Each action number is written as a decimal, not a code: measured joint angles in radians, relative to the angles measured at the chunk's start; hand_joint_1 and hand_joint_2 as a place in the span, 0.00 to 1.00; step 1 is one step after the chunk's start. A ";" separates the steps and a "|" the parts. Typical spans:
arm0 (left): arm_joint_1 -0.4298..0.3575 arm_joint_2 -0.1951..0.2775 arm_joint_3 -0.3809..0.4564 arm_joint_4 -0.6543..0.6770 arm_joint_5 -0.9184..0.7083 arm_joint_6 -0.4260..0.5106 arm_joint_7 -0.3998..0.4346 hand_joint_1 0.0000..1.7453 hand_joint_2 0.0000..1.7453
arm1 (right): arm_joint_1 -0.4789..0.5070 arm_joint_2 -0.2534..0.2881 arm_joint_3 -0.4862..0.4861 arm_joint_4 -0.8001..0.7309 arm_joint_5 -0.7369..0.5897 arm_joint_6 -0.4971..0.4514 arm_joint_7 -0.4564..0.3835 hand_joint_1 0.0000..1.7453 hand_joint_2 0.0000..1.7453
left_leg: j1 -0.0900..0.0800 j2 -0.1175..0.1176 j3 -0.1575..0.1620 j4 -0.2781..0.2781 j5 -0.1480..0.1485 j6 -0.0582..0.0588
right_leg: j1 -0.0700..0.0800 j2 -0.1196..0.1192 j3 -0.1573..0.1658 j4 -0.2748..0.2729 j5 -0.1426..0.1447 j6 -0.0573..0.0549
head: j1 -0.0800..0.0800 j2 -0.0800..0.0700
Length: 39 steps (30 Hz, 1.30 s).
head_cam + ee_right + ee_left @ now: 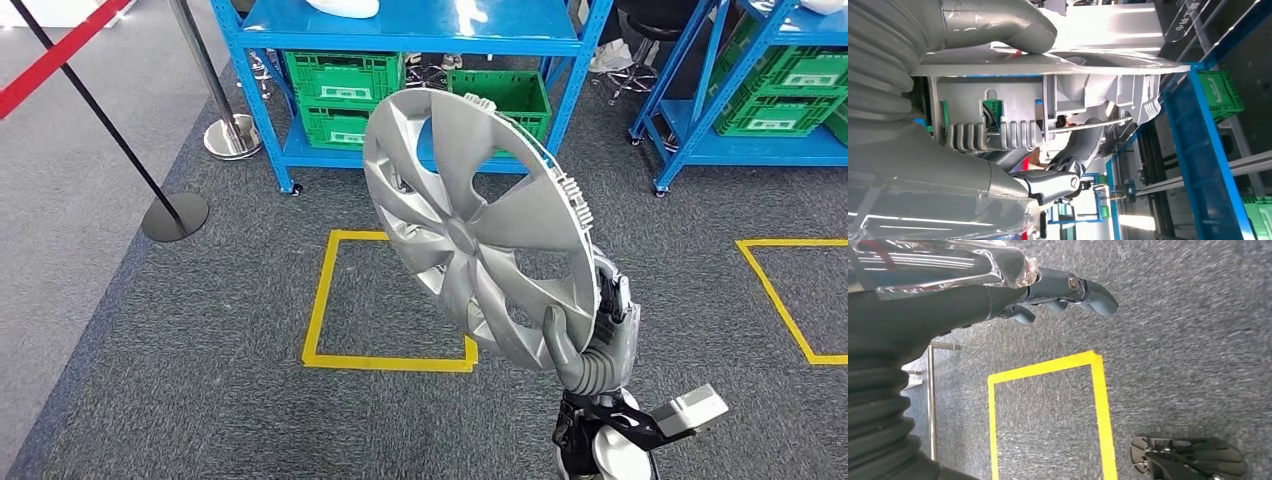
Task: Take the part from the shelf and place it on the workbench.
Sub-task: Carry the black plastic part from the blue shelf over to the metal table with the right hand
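A large silver wheel cover (478, 225) with several curved spokes stands on edge in the air, its face toward the left of the head view. My right hand (598, 335) grips its lower rim, thumb on the front face and fingers behind. The right wrist view shows the thumb (998, 22) pressed on the cover's rim (1048, 65) and dark fingers (1053, 182) along the ribbed back. My left hand (1058, 292) hangs over the grey carpet with fingers extended and nothing in them.
Blue shelving (420, 40) with green crates (345, 95) stands ahead; a second blue rack (770, 90) is at the right. Yellow tape squares (385, 360) mark the carpet. Stanchion posts (175, 215) with a red belt stand at the left.
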 joint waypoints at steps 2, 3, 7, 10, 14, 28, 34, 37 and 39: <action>0.003 0.000 0.000 0.000 0.000 -0.003 0.000 0.00 1.00 | 0.010 0.000 0.000 0.000 0.005 -0.009 0.000 1.00 1.00 | -0.004 -0.011 -0.010 0.005 0.007 0.002 | 0.000 0.001 -0.012 0.069 -0.021 -0.001 | 0.000 0.000; 0.004 0.001 0.000 0.000 0.000 -0.004 0.000 0.00 1.00 | 0.015 0.000 -0.001 -0.001 0.007 -0.013 0.000 1.00 1.00 | -0.006 -0.020 -0.013 0.007 0.008 0.002 | 0.000 0.004 0.015 0.039 -0.006 -0.005 | 0.000 0.000; 0.003 -0.001 0.001 0.000 0.002 -0.005 -0.001 0.00 1.00 | 0.029 0.001 -0.006 -0.014 0.014 -0.025 0.000 1.00 1.00 | -0.010 -0.056 -0.026 0.020 0.013 -0.007 | 0.000 0.061 0.175 -0.221 0.063 -0.030 | -0.002 0.000; 0.005 0.000 0.003 0.000 0.004 -0.005 -0.002 0.00 1.00 | 0.039 0.003 -0.010 -0.028 0.020 -0.032 0.000 1.00 1.00 | -0.007 -0.079 -0.043 0.025 0.020 -0.023 | -0.001 0.052 0.180 -0.241 0.064 -0.036 | -0.004 0.000; 0.006 0.001 0.009 0.000 0.010 -0.005 0.000 0.00 1.00 | 0.049 0.009 -0.017 -0.041 0.025 -0.038 0.000 1.00 1.00 | -0.006 -0.014 -0.113 0.156 -0.060 -0.047 | -0.009 0.004 0.177 -0.248 0.072 -0.049 | -0.014 0.000; 0.007 0.001 0.023 0.000 0.014 0.001 0.006 0.00 1.00 | 0.056 0.014 -0.031 -0.046 0.003 -0.011 0.000 1.00 1.00 | 0.006 0.029 -0.042 0.016 0.030 -0.014 | -0.008 -0.058 0.145 -0.183 0.032 -0.004 | -0.010 0.000; 0.008 -0.006 0.024 0.000 0.007 0.005 0.002 0.00 1.00 | 0.056 0.010 -0.052 -0.047 -0.020 -0.002 0.000 1.00 1.00 | 0.002 -0.049 -0.053 0.023 0.041 -0.005 | -0.008 0.007 0.078 0.007 -0.035 -0.011 | -0.007 0.000; 0.006 -0.007 0.024 0.000 0.000 0.003 0.001 0.00 1.00 | 0.055 0.010 -0.063 -0.056 -0.023 0.003 0.000 1.00 1.00 | 0.001 -0.089 -0.062 0.038 0.038 -0.015 | -0.014 0.062 0.173 -0.191 0.041 -0.017 | -0.007 0.000; 0.006 -0.007 0.024 0.000 -0.001 -0.001 0.002 0.00 1.00 | 0.055 0.009 -0.070 -0.065 -0.023 0.007 0.000 1.00 1.00 | 0.002 -0.109 -0.077 0.044 0.040 -0.027 | -0.013 0.079 0.183 -0.221 0.041 -0.019 | -0.007 0.000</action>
